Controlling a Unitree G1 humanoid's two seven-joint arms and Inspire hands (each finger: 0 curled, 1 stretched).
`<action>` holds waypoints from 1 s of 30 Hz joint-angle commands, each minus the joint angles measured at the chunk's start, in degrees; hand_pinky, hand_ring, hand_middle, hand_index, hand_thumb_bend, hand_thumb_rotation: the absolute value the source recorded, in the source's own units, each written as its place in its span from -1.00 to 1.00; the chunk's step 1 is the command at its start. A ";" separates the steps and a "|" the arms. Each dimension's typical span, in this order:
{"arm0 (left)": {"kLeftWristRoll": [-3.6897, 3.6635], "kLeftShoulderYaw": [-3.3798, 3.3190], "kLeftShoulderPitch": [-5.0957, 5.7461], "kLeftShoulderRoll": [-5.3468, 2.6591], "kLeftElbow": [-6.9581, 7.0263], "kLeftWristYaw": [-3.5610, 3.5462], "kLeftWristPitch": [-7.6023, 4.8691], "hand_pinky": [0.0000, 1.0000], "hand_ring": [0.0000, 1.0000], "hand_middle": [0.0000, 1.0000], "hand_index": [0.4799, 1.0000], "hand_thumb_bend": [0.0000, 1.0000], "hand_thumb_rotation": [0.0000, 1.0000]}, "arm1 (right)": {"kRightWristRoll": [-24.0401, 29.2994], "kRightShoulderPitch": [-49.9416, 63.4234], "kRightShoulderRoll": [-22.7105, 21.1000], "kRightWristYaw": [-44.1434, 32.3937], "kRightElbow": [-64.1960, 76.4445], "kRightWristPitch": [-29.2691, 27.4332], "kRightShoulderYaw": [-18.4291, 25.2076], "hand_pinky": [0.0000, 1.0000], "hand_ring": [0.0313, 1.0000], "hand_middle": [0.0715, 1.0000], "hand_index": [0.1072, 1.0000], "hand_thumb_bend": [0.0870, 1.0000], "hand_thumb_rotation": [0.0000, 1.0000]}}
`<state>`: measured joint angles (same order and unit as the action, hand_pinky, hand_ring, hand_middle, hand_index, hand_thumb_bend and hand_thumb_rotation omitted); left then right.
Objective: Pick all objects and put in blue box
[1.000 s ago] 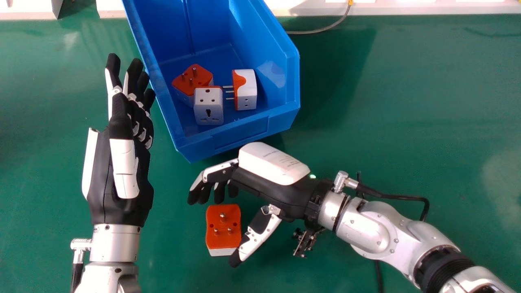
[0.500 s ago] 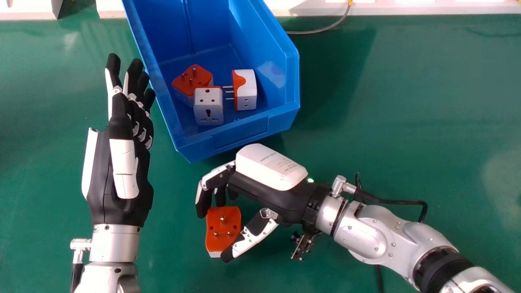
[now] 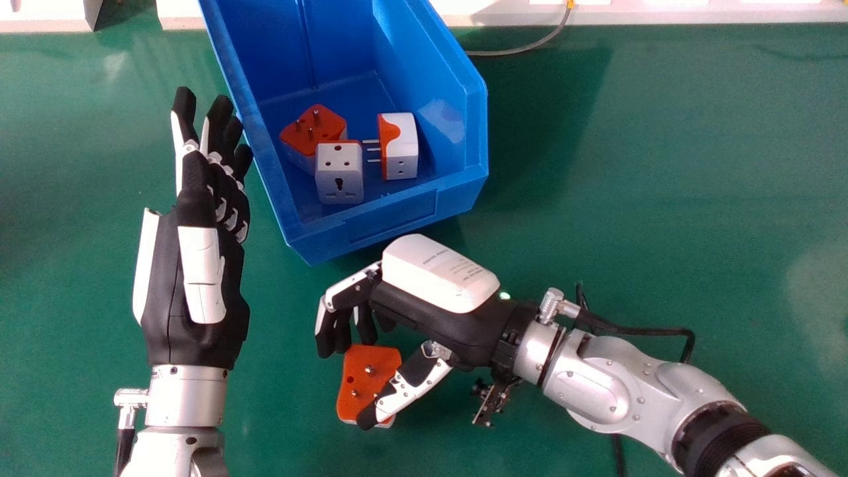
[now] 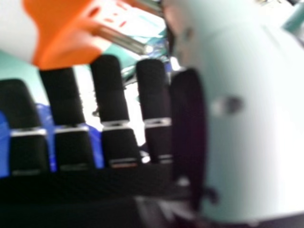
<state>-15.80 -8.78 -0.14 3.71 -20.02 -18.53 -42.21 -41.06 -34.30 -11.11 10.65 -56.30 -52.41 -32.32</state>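
Note:
In the head view the right hand (image 3: 437,318) is bent round an orange-and-white plug adapter (image 3: 361,377) on the green table, fingers at its far edge and thumb across its near right part. The right hand view shows the same adapter (image 4: 61,33) close by the fingertips of the right hand (image 4: 109,90). Behind them stands the blue box (image 3: 391,217), holding an orange-topped adapter (image 3: 311,132), a white adapter (image 3: 339,172) and an orange-and-white adapter (image 3: 401,146) on its side. Left of the box, the left hand (image 3: 199,278) is held open with straight fingers.
The left fingertips are right beside the box's left wall. A grey cable (image 3: 517,51) runs from behind the box to the white edging (image 3: 636,14) at the back. Green tabletop (image 3: 662,165) stretches to the right of the box.
The right hand's fingers have curled in and its thumb has come over the adapter. That adapter has turned and slid slightly nearer and to the right. The left hand is unmoved.

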 commanded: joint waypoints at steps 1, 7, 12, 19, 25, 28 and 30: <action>0.10 -0.06 -0.23 0.08 0.87 -0.26 -0.77 1.00 1.00 1.00 1.00 0.68 1.00 | -0.12 -1.21 -0.05 1.49 0.11 -1.20 -0.02 -0.37 -0.30 -0.13 -0.11 -0.03 -0.97; 0.26 0.00 -0.15 0.08 1.08 -0.19 -0.71 1.00 1.00 1.00 1.00 0.68 1.00 | 0.28 -1.52 -0.26 1.19 0.11 -1.68 0.16 -0.42 -0.33 -0.15 -0.10 -0.03 -0.98; 0.27 -0.01 -0.18 0.16 0.94 -0.28 -0.81 1.00 1.00 1.00 1.00 0.68 1.00 | 1.06 -1.48 -0.25 0.71 0.33 -1.89 0.66 -0.41 -0.33 -0.15 -0.11 -0.03 -0.99; 0.35 -0.01 -0.22 0.18 0.93 -0.23 -0.74 1.00 1.00 1.00 1.00 0.69 1.00 | 3.18 -1.46 -0.24 -1.46 0.37 -2.22 1.91 -0.48 -0.40 -0.18 -0.09 -0.04 -1.00; 0.67 0.14 -0.44 0.00 0.65 -0.04 -0.78 1.00 1.00 1.00 1.00 0.69 1.00 | 5.26 -1.61 -0.45 -3.51 0.89 -2.61 3.23 -0.53 -0.46 -0.19 -0.10 -0.04 -1.00; 0.63 0.17 -0.52 0.02 0.58 -0.13 -0.73 1.00 1.00 1.00 1.00 0.69 1.00 | 6.34 -1.99 -1.08 -4.46 1.95 -2.99 4.38 -0.56 -0.48 -0.19 -0.10 -0.04 -1.00; 0.61 0.20 -0.61 0.02 0.50 -0.19 -0.73 1.00 1.00 1.00 1.00 0.69 1.00 | 6.93 -2.11 -1.37 -4.90 2.45 -3.37 4.98 -0.56 -0.48 -0.19 -0.10 -0.04 -1.00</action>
<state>-15.67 -8.74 -0.18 3.72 -20.05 -18.51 -42.20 -36.15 -34.73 -12.15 5.92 -55.70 -54.25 -28.68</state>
